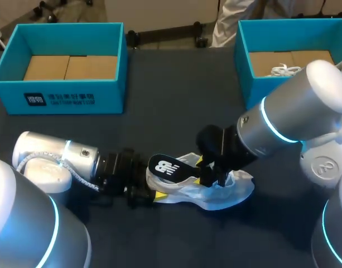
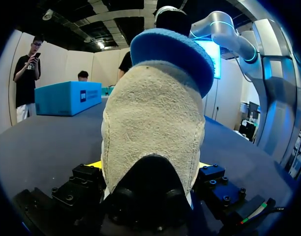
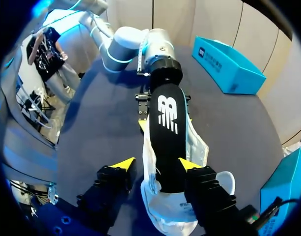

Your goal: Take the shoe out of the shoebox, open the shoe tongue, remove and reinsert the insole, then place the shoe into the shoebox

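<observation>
A white shoe [image 1: 229,192] sits on its sole in the middle of the dark table. Its black insole [image 1: 164,167] with a white logo sticks up out of the heel end. My left gripper [image 1: 153,195] comes in low from the left, and its fingers press the shoe's heel [image 2: 152,142] from both sides. In the left wrist view the insole's blue end [image 2: 175,49] rises above the heel. My right gripper [image 3: 157,164] hovers over the shoe's opening, open, with the insole [image 3: 167,128] lying loose between its yellow fingertips [image 3: 124,162].
A teal shoebox [image 1: 64,95] with a cardboard floor stands at the back left. A second teal box [image 1: 243,61] at the back right holds something white [image 1: 285,70]. Bare dark tabletop lies between the boxes and the shoe.
</observation>
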Available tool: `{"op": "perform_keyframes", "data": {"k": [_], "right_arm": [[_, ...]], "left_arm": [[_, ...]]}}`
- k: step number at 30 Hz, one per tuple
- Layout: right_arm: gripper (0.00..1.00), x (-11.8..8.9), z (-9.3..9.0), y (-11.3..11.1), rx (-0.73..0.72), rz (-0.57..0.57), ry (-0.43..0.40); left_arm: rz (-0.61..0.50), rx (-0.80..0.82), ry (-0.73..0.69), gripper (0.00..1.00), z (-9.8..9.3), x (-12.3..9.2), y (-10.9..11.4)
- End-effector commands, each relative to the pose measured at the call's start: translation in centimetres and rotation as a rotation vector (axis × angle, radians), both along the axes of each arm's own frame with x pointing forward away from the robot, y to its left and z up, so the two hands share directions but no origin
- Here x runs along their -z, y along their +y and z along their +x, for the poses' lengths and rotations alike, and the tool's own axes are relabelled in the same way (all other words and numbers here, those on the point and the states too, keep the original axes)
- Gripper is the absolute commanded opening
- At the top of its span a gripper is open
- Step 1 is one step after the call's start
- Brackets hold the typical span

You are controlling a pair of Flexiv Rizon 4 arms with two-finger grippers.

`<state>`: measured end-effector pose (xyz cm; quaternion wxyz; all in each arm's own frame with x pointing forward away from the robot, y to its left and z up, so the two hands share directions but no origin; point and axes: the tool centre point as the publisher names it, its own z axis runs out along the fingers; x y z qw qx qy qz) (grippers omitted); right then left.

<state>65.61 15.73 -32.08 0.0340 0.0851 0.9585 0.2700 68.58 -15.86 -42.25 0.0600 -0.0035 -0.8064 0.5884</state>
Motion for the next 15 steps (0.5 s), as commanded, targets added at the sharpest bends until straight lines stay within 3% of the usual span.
{"op": "perform_keyframes", "data": {"k": [1, 7, 11, 15], "right_arm": [[0.5, -0.7, 0.5, 0.9, 0.016, -0.104, 0.022], [0.48, -0.6, 1.1, 2.9, -0.011, -0.185, 0.037], [0.53, -0.4, 1.5, 3.8, -0.04, -0.209, 0.064], [0.49, -0.2, 1.9, 4.3, -0.086, -0.215, 0.125]], "left_arm": [[0.002, -0.003, -0.001, 0.0, 0.0, 0.1, 0.0], [0.002, -0.003, -0.001, 0.0, 0.0, 0.1, 0.0], [0.002, -0.003, -0.001, 0.0, 0.0, 0.1, 0.0], [0.002, -0.003, -0.001, 0.0, 0.0, 0.1, 0.0]]}}
